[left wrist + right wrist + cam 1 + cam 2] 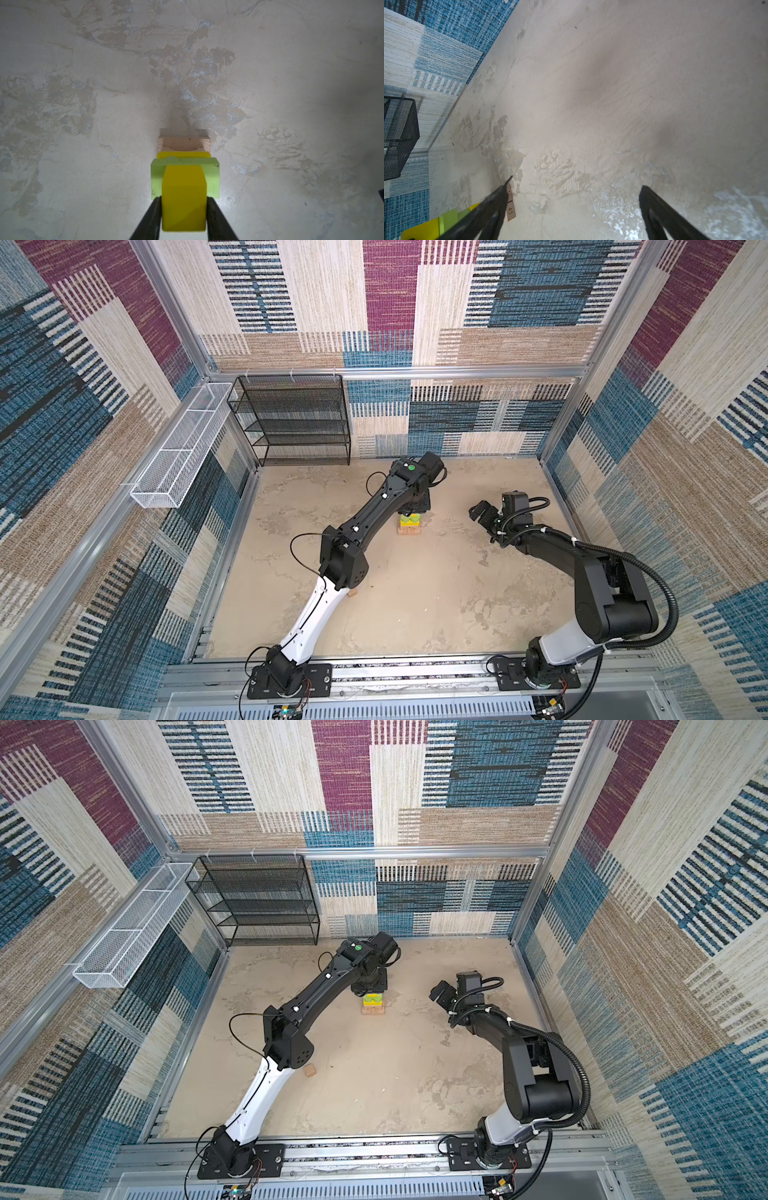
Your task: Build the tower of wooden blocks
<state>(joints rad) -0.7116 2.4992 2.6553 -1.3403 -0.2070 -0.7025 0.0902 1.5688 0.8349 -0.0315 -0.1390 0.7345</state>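
Tan, yellow and lime green pieces form the wood block tower [409, 524] mid-rear on the beige tabletop [415, 605]. The left tool [184, 198] is closed on one yellow wooden cube [184, 182] atop one lime green bar [212, 176], one yellow bar [163, 154] and a tan bar [184, 142]. One loose tan wooden cube [309, 1071] lies beside the left arm's elbow; the right tool [577, 181] hangs spread wide and empty; one black mesh rack [291, 418] and one white wire basket [178, 448] sit rear left.

Black upper links and white lower shells [311, 616] on left arm [365, 526] and right arm [582, 572]; loose thin black cables [292, 545]; corrugated hose [664, 588] along right arm; green dot [411, 467] near left wrist.
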